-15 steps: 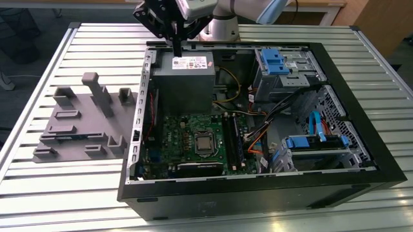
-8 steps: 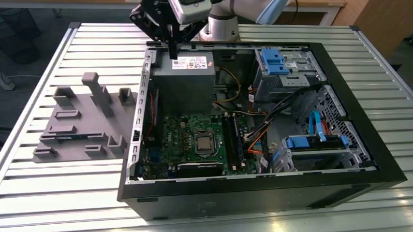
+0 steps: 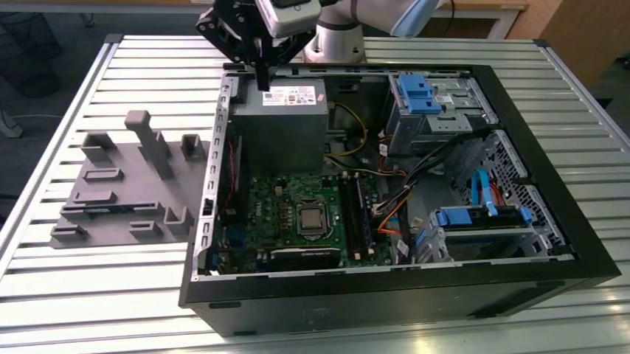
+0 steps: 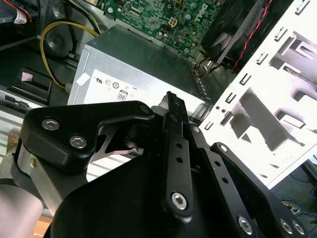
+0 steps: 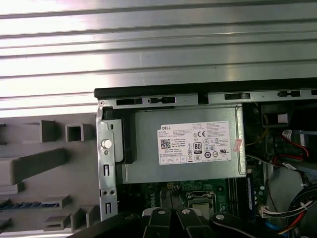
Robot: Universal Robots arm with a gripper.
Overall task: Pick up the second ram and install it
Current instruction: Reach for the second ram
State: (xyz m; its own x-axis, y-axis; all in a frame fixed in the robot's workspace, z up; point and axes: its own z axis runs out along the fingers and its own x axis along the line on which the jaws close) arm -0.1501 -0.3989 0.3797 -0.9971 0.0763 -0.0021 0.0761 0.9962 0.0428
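Where the room shows past the table's edges: dark floor (image 3: 29,81) on the exterior view's left, and a wooden panel (image 3: 580,29) at the far corner on the exterior view's right.

Surface: table (image 3: 59,110), bright metal slats running across the exterior view from left to right.

Item 1: computer case (image 3: 394,299), black, lying on its side with the open face up. Inside it:
- grey power supply (image 3: 280,125) with a white label, at the far end
- green circuit board (image 3: 285,214), nearer the camera
- blue drive brackets (image 3: 423,92), toward the exterior view's right

Item 2: tray (image 3: 108,221), grey, moulded, with upright blocks. It lies flat on the table just beside the case wall, on the exterior view's left.

Item 3: second ram (image 5: 29,203), a thin blue-green strip. In the first wrist view it stands on its long edge in a slot of the tray.
- Long axis: level, parallel to the table slats and to the case's black rim beside the power supply.
- Ends: one points toward the case and the other away from it; which end is which cannot be told.
- Position: well apart from the gripper.

Item 4: arm (image 3: 364,15), pale, at the far side of the table.
- It carries the gripper (image 3: 264,81) (image 4: 171,99), black and pointing straight down.
- The gripper hangs above the power supply's far end, near the white label.
- Hand state: clenched. In the second wrist view the fingers (image 4: 172,111) are drawn together with their tips meeting.
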